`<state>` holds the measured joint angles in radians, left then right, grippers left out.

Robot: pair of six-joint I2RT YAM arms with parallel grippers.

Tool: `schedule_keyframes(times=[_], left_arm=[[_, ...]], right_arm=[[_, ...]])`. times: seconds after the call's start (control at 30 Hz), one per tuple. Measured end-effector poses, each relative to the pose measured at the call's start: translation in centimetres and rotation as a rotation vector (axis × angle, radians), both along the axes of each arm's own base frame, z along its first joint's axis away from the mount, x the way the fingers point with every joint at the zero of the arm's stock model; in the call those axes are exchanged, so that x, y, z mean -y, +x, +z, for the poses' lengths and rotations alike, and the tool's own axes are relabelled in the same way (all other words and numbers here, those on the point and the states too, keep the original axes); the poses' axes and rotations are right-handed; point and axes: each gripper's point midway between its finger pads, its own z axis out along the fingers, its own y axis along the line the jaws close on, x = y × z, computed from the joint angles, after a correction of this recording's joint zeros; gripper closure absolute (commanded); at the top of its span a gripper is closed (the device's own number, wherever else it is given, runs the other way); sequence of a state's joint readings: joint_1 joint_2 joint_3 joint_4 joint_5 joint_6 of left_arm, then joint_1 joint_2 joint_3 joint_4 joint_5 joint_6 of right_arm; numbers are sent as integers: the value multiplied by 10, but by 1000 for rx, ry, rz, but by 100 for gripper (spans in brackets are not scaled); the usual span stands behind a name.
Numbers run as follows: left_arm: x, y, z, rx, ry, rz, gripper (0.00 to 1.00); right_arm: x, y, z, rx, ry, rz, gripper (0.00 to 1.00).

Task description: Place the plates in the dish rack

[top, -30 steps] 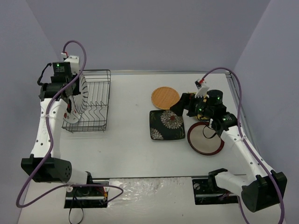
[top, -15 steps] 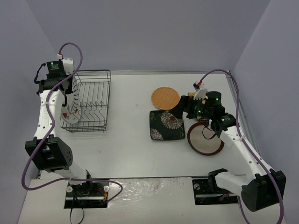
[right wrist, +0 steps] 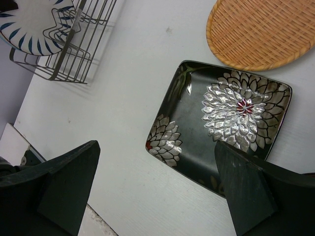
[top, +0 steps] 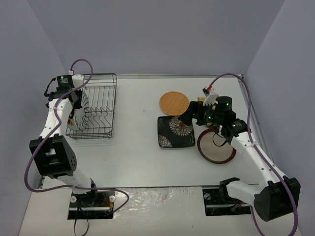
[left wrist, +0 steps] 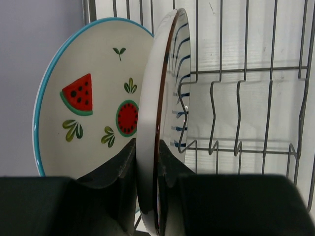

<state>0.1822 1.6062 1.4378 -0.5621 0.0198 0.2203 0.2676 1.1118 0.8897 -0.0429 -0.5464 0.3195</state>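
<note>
Item one, nearest me on the right: a round cream plate with a dark red rim (top: 216,146), lying flat on the surface (top: 138,157).

Item two, just left of it and a little farther back: a dark square plate (right wrist: 231,113) with silver flowers, also flat. I cannot tell whether the two touch.

Item three: the right end effector (right wrist: 156,147), spread wide with nothing between its fingers, hanging over the square plate's back right corner.

Item four, beyond the square plate and close to its far edge: an orange round plate (top: 173,103) with a woven look, flat.

Item five, well apart at the far left: the black wire dish rack (top: 101,105), with upright prongs inside.

Item six, at the rack's left end: a white plate with dark radial stripes (left wrist: 165,93), standing on edge. The left end effector (left wrist: 146,147) is narrowed onto its rim, one finger on each face.

Item seven, just beside the striped plate on its left: a white plate with watermelon slices (left wrist: 88,108) and a blue rim, upright too.
</note>
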Motion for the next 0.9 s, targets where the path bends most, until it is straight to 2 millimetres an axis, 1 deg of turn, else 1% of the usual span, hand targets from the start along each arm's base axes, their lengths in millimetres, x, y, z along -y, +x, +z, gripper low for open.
schedule_keyframes(times=[0.13, 0.2, 0.23, 0.27, 0.4, 0.47, 0.53, 0.7, 0.8, 0.9], left_arm=[[-3, 3, -1, 36, -15, 20, 75], [-6, 5, 1, 65, -16, 32, 62], [-7, 7, 2, 79, -17, 38, 58], [-8, 7, 2, 88, -18, 43, 52], [-9, 3, 2, 110, -28, 69, 37], [-10, 3, 5, 126, -29, 80, 26], [-10, 4, 11, 146, -33, 90, 19], [-9, 1, 27, 196, -47, 113, 7], [-7, -2, 39, 230, -68, 135, 3], [-2, -6, 54, 265, -105, 162, 3]], right_arm=[[1, 0, -4, -8, -5, -7, 1], [2, -1, -9, -21, -9, -10, 1], [2, -1, -12, -28, -10, -13, 1], [3, -2, -15, -35, -13, -16, 0], [4, -2, -22, -59, -16, -29, 1], [5, -2, -24, -64, -18, -38, 1], [6, -1, -26, -68, -21, -48, 1], [11, -1, -36, -95, -30, -84, 2], [14, -1, -46, -119, -43, -110, 4], [17, 1, -58, -155, -57, -133, 5]])
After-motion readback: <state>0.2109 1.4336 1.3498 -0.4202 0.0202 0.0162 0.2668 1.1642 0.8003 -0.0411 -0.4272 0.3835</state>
